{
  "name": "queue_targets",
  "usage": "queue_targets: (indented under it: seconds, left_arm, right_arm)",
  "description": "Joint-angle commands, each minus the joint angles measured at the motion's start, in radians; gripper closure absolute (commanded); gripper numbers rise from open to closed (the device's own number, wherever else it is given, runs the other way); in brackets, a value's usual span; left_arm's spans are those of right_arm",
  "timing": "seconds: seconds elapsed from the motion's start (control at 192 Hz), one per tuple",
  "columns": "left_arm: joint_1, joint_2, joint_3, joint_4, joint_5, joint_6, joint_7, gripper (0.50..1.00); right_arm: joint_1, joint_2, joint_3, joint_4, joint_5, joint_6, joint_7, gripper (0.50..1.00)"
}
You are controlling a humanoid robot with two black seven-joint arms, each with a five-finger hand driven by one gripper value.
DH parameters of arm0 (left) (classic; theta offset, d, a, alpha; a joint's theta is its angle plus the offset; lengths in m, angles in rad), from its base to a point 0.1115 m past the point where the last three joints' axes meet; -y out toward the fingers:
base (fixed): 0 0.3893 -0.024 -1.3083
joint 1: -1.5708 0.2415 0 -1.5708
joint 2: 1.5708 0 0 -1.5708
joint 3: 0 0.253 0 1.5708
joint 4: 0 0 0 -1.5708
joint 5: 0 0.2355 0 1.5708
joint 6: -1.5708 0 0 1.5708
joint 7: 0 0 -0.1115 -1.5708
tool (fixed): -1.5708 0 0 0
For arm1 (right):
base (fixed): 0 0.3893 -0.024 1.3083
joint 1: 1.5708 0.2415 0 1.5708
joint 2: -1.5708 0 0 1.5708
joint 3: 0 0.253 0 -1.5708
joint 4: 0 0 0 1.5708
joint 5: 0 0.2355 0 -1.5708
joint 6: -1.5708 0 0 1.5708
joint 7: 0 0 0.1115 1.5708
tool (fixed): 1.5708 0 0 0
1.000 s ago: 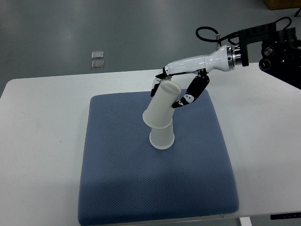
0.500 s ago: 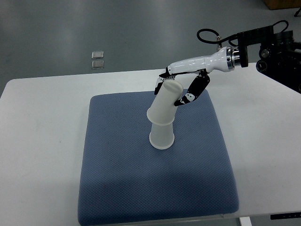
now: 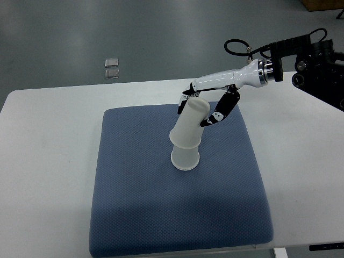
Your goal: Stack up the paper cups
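With your right hand (image 3: 200,109) closed around the base of the upturned top cup (image 3: 190,124), which sits tilted over the bottom cup (image 3: 185,157) just below, releasing now risks it jamming crooked or toppling both onto the pad (image 3: 134,204).

Blue mat (image 3: 161,215) on white table (image 3: 48,161); grey floor (image 3: 134,32) — two small squares (image 3: 112,67).

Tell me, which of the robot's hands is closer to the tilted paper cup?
Right. The right hand grips the tilted upper cup above the lower cup; the left hand is not in view.
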Motion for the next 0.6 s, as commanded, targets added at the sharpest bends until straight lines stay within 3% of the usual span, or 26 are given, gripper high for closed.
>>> queue_targets:
  seconds: [0.0, 0.115, 0.594]
  left_arm:
    - [0.000, 0.000, 0.000, 0.000, 0.000, 0.000, 0.000, 0.500]
    - [0.000, 0.000, 0.000, 0.000, 0.000, 0.000, 0.000, 0.500]
    - [0.000, 0.000, 0.000, 0.000, 0.000, 0.000, 0.000, 0.500]
  right_arm:
    - [-0.006, 0.014, -0.001, -0.001, -0.001, -0.002, 0.000, 0.626]
    - [-0.008, 0.015, -0.001, -0.001, -0.001, -0.004, 0.000, 0.581]
    - [-0.017, 0.015, 0.008, -0.023, 0.019, 0.001, 0.000, 0.579]
